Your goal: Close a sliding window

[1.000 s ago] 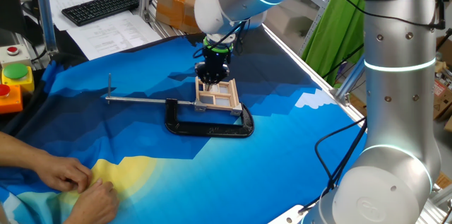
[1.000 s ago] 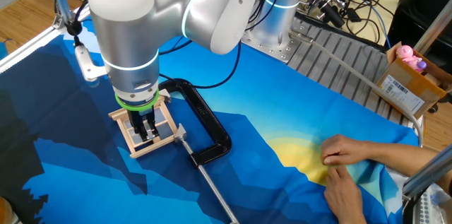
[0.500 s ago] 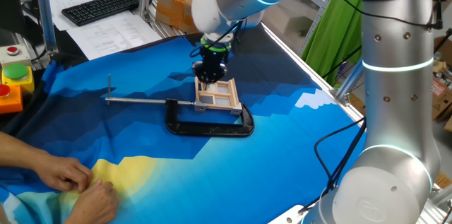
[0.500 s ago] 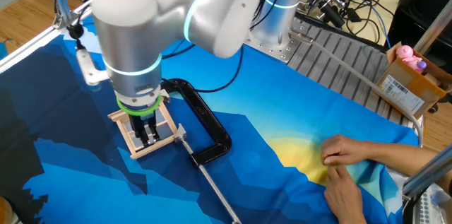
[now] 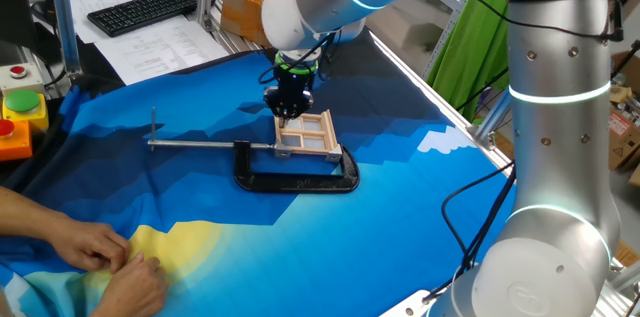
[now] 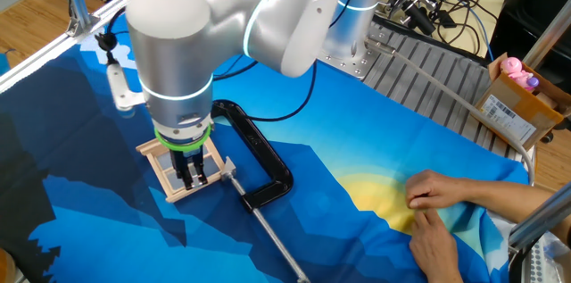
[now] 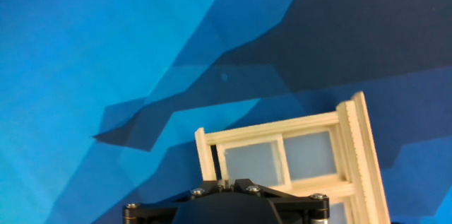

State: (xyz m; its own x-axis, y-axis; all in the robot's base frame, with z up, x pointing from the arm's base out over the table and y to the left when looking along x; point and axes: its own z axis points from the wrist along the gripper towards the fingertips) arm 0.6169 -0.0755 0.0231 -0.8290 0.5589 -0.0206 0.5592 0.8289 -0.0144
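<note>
gripper (image 6: 194,172): fingers close together, grip unclear | sliding window (image 6: 183,168): directly under gripper, beside C-clamp (image 6: 260,158)

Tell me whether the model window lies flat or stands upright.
Flat: the sliding window lies face-up on the blue cloth, clamped by the black C-clamp.

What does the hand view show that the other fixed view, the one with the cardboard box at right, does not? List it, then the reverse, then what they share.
Only the hand view: the translucent panes and crossbars close up, and the end post of the frame.

Only the fixed view: the black C-clamp with its long metal bar beside the window, the arm itself, a person's hands on the yellow part of the cloth, the cardboard box.

Both: the sliding window of pale wood lying on the blue cloth, and the gripper down at it.
</note>
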